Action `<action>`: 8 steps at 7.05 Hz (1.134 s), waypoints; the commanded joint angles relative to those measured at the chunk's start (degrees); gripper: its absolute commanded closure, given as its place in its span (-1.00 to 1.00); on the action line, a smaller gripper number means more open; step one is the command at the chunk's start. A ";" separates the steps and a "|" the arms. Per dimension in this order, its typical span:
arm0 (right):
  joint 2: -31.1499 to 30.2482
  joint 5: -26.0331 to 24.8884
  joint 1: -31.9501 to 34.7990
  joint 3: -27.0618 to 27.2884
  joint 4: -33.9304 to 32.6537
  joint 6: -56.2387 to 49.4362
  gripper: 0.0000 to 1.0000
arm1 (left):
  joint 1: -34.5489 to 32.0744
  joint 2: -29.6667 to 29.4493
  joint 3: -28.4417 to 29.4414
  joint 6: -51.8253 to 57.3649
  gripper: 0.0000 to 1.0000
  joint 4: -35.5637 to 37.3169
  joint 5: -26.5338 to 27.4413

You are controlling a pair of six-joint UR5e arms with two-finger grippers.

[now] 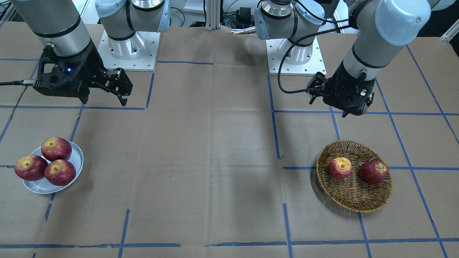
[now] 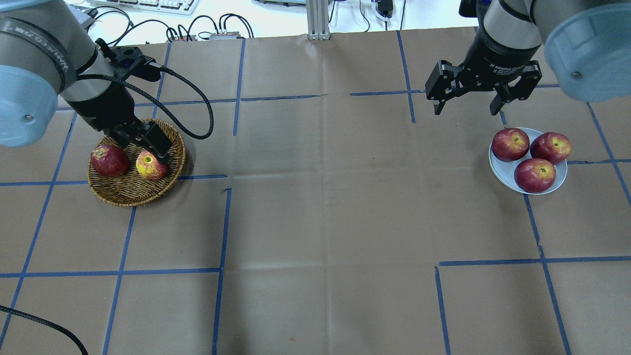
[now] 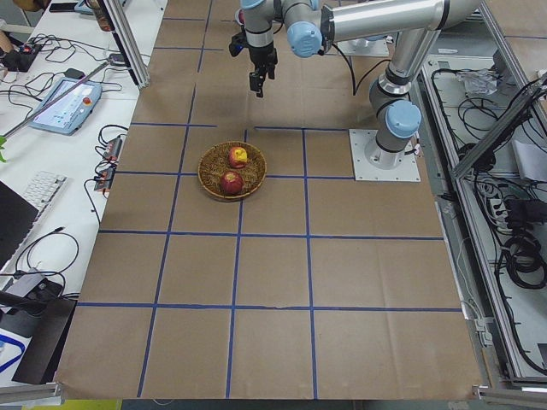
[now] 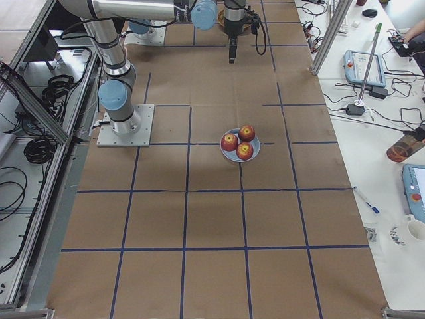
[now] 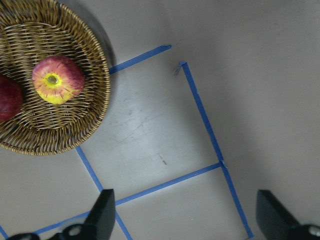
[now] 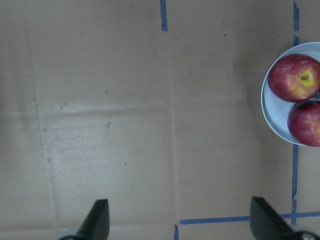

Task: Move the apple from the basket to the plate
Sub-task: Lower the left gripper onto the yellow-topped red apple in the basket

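Left tool (image 5: 185, 202) hangs over the table (image 5: 150, 125) near the basket (image 5: 97, 112), spread wide, empty — the apple (image 5: 58, 79) untouched; right tool (image 6: 177, 212) equally wide, empty, near the plate (image 6: 271, 117).

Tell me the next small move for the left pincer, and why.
Probably slide the open left pincer over the streaky apple before descending: its wrist view shows the apple off to the upper left in the basket, not between the fingers.
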 commanded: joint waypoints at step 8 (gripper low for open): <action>-0.18 0.00 0.00 -0.09 0.00 0.00 -1.00 | 8.43 -16.68 -7.98 28.81 -0.96 31.90 0.18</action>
